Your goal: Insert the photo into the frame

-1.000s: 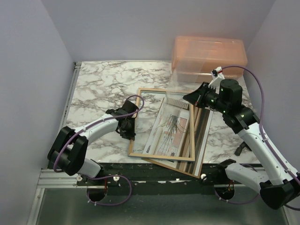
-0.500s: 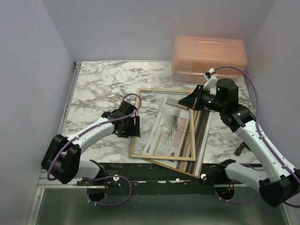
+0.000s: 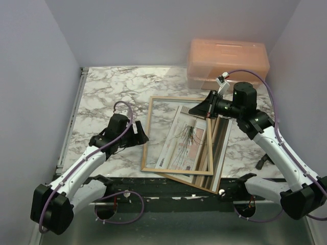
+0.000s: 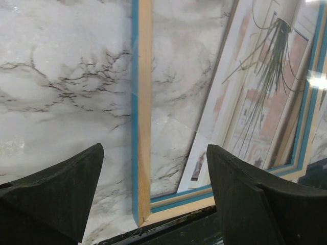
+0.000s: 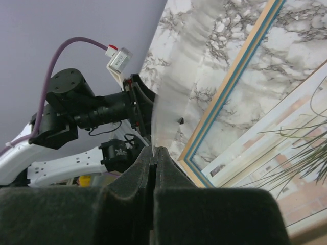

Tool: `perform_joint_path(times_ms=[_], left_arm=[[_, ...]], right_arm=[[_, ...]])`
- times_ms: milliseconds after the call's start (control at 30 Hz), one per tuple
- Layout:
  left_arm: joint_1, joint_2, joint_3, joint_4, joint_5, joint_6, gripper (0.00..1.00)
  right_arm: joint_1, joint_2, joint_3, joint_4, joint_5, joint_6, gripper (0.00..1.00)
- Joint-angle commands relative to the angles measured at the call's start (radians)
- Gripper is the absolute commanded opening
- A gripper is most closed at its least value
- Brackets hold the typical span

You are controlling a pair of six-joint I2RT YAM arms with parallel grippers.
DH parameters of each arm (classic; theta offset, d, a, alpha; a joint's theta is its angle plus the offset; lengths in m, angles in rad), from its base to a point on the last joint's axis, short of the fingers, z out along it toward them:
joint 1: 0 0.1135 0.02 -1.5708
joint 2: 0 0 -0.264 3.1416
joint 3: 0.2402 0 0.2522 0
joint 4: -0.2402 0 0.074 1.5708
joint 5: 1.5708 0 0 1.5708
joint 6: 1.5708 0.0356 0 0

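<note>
- You have the frame (image 3: 146, 133) (image 4: 144, 102) lying flat at the middle of the table's (image 3: 112, 87) near edge, pale wood side up, with blue showing along its rim.
- The photo (image 3: 186, 140) (image 4: 265, 92) lies inside the frame's opening, twisted out of line with the rails. Its plant picture faces up and its near-left corner reaches the near rail. You cannot tell whether that corner goes under the rail.
- A brown sheet (image 3: 220, 143) pokes out from beneath the frame, toward the table's right edge and near edge.
- Your left gripper (image 3: 139, 135) (image 4: 154, 149) is spread wide and holds nothing. It sits by the frame's left rail, and in the wrist view that rail runs between its fingers. Contact with the rail cannot be judged.
- Your right gripper (image 3: 194, 110) (image 5: 154, 150) is over the frame's far-right corner. Its fingers are pressed together on the edge of a thin clear pane (image 5: 166, 92), which rises tilted from the fingertips.
- The peach box (image 3: 227, 58) stands in the table's far-right corner, apart from the frame.
</note>
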Motion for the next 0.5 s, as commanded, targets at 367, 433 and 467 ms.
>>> perform_joint_path(times_ms=[367, 433, 467], left_arm=[[0.18, -0.276, -0.133, -0.004, -0.015, -0.005, 0.8], [0.185, -0.268, -0.13, -0.007, -0.013, 0.003, 0.8], [0.185, -0.259, -0.131, -0.005, -0.009, 0.005, 0.8]], right_arm=[[-0.001, 0.089, 0.012, -0.028, -0.129, -0.01, 0.0], [-0.001, 0.099, -0.027, -0.048, -0.119, -0.037, 0.0], [-0.002, 0.102, -0.05, -0.049, -0.113, -0.044, 0.0]])
